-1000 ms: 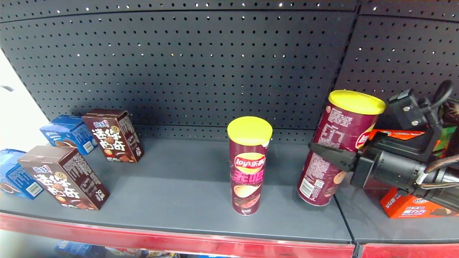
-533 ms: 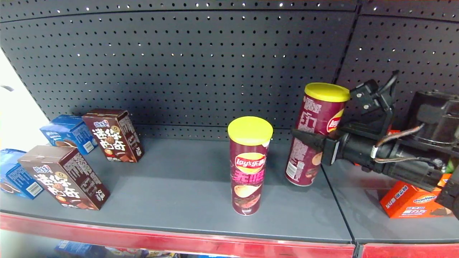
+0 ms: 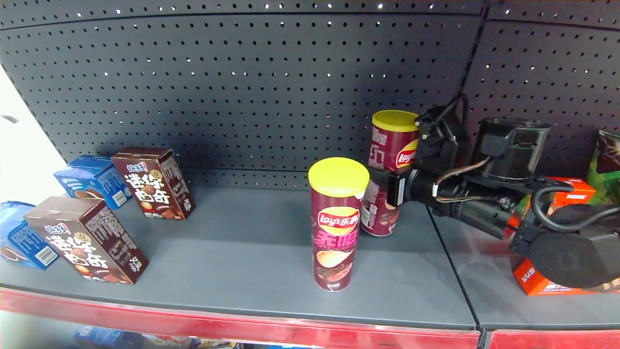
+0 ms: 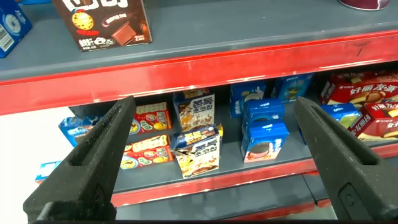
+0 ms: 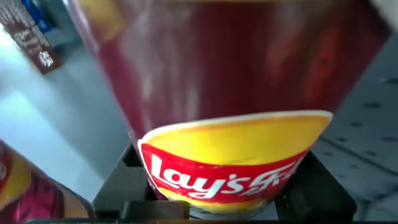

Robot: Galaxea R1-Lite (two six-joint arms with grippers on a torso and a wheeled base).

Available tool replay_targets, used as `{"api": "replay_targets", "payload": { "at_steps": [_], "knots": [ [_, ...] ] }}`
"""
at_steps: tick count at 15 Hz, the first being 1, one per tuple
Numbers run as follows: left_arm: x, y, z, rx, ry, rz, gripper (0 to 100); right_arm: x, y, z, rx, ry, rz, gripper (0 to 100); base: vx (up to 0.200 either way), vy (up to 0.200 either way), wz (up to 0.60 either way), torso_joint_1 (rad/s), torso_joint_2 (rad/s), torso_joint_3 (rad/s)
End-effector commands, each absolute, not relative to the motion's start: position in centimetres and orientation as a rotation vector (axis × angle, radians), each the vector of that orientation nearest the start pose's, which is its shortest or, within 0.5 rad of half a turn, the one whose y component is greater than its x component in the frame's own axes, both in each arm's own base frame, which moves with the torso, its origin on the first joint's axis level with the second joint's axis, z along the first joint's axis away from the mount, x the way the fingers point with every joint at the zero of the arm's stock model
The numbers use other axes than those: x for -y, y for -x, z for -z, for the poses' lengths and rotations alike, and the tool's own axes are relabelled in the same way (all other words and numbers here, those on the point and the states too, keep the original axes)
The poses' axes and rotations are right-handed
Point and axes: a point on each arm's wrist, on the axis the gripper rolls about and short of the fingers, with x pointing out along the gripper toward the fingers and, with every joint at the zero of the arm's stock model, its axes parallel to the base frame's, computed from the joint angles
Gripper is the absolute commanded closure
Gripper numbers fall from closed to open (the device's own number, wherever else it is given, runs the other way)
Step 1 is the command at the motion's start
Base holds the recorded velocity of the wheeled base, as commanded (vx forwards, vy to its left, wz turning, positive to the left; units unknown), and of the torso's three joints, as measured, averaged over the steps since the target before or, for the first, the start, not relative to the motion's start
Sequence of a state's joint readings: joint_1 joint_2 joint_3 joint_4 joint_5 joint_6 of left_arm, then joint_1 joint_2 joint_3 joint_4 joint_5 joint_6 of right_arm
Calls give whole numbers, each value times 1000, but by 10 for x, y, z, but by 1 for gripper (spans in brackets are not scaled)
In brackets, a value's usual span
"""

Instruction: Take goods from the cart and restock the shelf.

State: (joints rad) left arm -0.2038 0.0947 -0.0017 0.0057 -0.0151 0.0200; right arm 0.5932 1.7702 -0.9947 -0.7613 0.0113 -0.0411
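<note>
Currently the right gripper (image 3: 386,182) clasps a yellow-lidded chip can (image 3: 392,145).

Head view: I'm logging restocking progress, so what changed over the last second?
The right gripper, shut on the held chips can, carried it left and deeper toward the pegboard, ending behind the standing chips can. It stayed clamped throughout. The standing chips can and cookie boxes did not move.

Bright even light, faint sheen on the shelf (image 3: 232,252)
</note>
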Motion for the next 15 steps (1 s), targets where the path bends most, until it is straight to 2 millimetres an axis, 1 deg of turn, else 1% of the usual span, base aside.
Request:
{"api": "replay_targets", "payload": {
  "at_steps": [1, 5, 9, 11, 15],
  "knots": [
    [-3, 15, -77, -99, -29, 220, 0, -204, -290, -222, -4, 44, -597, 100, 0, 0, 0, 0, 0, 0],
    [-3, 15, -77, -99, -29, 220, 0, -218, -307, -223, 15, 21, -528, 100, 0, 0, 0, 0, 0, 0],
    [-3, 15, -77, -99, -29, 220, 0, -236, -316, -223, 32, 1, -503, 100, 0, 0, 0, 0, 0, 0],
    [-3, 15, -77, -99, -29, 220, 0, -239, -319, -223, 30, 4, -500, 100, 0, 0, 0, 0, 0, 0],
    [-3, 15, -77, -99, -29, 220, 0, -238, -322, -224, 30, 6, -491, 100, 0, 0, 0, 0, 0, 0]
  ]
}}
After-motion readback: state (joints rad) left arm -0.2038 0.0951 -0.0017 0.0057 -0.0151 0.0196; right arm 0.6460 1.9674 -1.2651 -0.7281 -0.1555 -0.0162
